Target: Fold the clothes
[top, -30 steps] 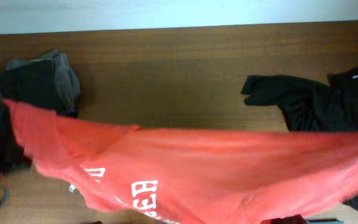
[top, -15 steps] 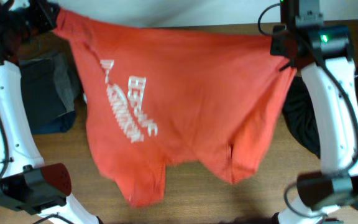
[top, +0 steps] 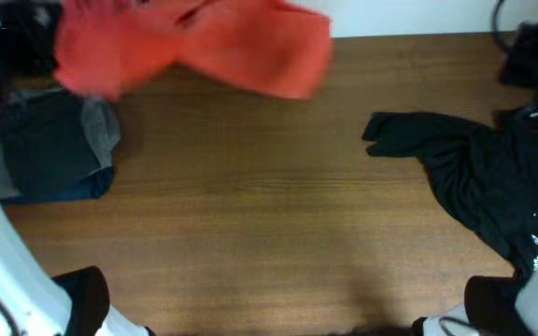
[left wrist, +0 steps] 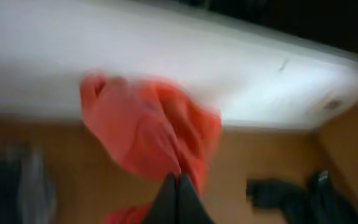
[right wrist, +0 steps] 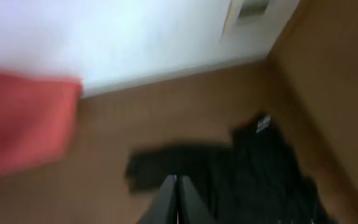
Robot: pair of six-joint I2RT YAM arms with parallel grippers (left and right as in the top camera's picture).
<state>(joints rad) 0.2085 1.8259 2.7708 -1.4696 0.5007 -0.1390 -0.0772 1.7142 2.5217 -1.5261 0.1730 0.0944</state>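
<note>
The left end effector [left wrist: 178,190] looks pinched on the orange T-shirt [top: 194,42], airborne and blurred over the counter's [top: 250,205] far-left edge, probably to shake it flat, while the right end effector [right wrist: 176,193] hangs closed and empty near the black shirt [top: 474,173].

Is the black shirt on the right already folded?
Not folded. The black shirt lies crumpled and loosely spread on the table, with one part sticking out toward the middle.
</note>
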